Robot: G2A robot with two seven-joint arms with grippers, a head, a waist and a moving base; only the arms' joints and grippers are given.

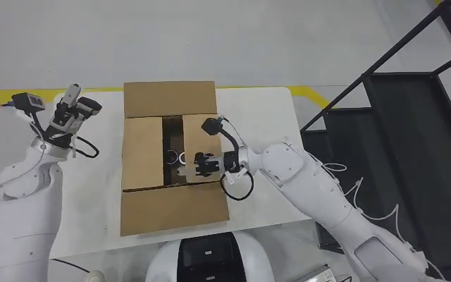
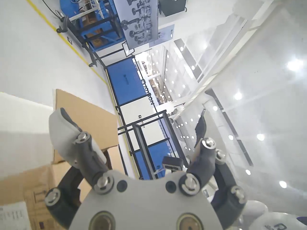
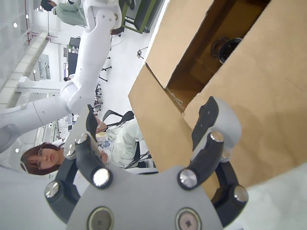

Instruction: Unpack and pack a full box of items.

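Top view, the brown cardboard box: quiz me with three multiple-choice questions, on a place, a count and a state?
1. The right gripper is: A. over a side flap of the brown cardboard box. B. on the floor. C. inside a drawer.
2. Box flaps seen from above: A. two. B. four. C. six.
3. The left gripper is: A. shut on a flap. B. shut on a bottle. C. open, empty.
Answers: 1 A, the flap lies right beneath it; 2 B, two spread outward, two folded inward; 3 C, its jaws stand apart, nothing between.
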